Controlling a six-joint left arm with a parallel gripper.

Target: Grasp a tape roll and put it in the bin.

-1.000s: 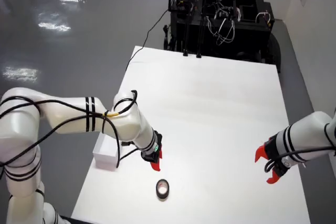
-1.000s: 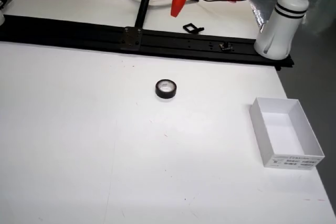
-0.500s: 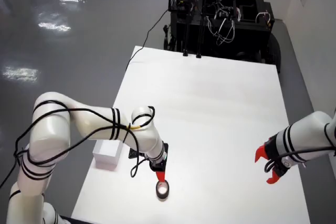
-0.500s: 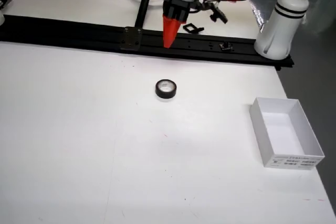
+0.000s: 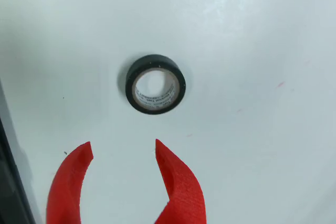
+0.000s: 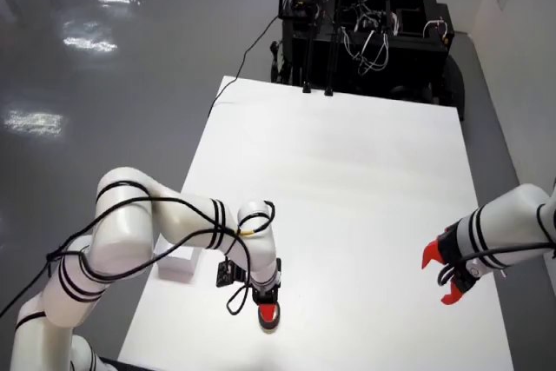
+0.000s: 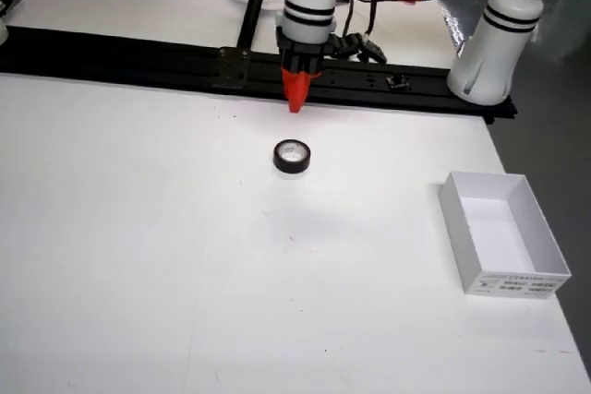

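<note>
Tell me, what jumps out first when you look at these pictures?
The bright red gripper stands out, its two pointed fingers open just short of a small black tape roll lying flat on the white table. In the view from across the table, an open white cardboard bin sits at the right edge, apart from the roll.

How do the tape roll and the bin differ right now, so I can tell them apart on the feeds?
The tape roll is black and round; the bin is white and rectangular. The roll is much smaller than the bin. In the view from the table's far side, the roll lies just below the open gripper, while the bin sits far right near the table edge. Both rest on the table and both are empty inside.
</note>
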